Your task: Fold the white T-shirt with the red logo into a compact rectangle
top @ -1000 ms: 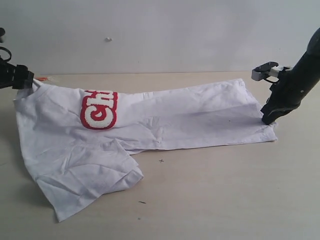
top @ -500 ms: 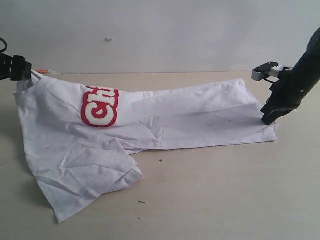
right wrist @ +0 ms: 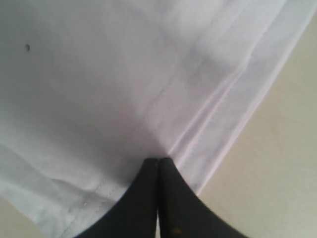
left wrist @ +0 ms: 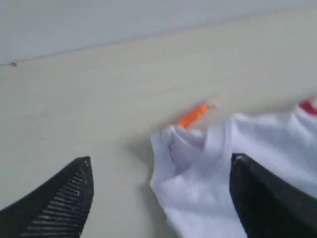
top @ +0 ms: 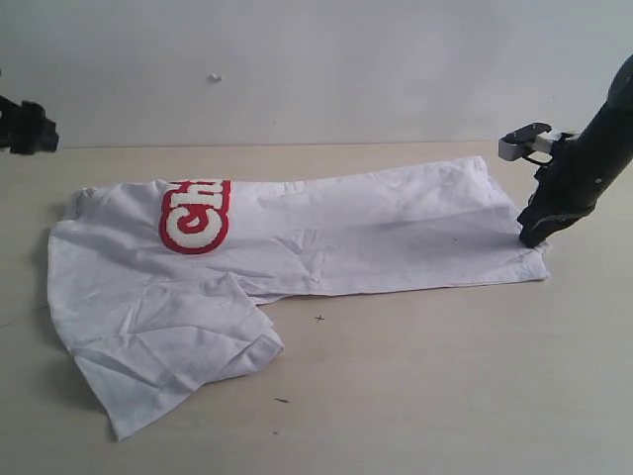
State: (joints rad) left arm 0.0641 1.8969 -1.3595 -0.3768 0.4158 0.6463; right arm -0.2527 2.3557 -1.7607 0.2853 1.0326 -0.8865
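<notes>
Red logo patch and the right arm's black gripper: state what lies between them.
Only wrinkled cloth of the white cotton T-shirt, from red logo patch to right gripper; exterior view shows it.

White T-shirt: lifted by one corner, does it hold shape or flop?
Probably flops: the white T-shirt lies wrinkled, its sleeve crumpled over itself. Likely light and thin: hem layers bunch at the shut right gripper. Pushed, it would probably crumple rather than slide on the table.
</notes>
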